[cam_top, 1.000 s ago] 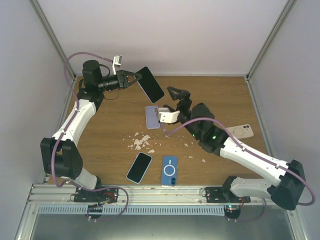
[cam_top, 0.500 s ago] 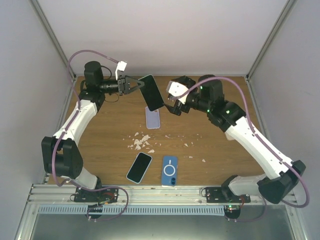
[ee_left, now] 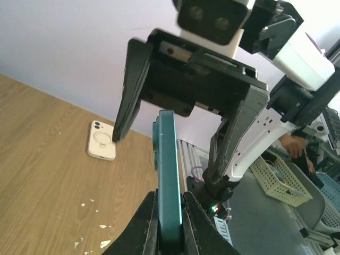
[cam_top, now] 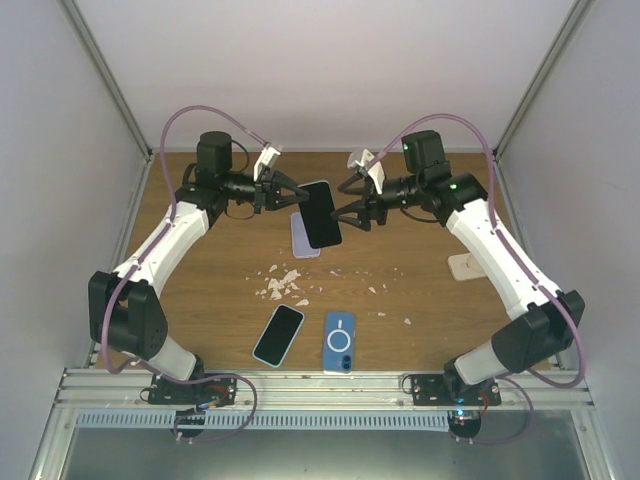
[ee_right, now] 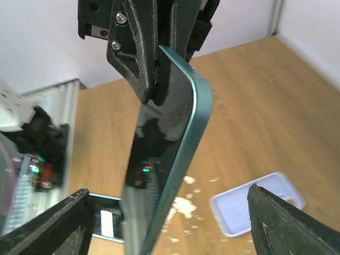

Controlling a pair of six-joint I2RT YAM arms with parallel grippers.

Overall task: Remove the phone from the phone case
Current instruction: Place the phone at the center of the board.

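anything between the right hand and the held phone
Nothing but air: the open right hand straddles the teal-cased phone with a gap on each side, clearest in the left wrist view.

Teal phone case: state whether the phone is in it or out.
In. The right wrist view shows the phone, screen dark, seated inside the teal case rim, both pinched in the left claw.

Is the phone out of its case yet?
Not yet. Done: the left gripper holds the phone in the air, clamped at one end. In hand: the open right gripper straddles its other end. Left: the phone sits in its teal case; pulling them apart remains.
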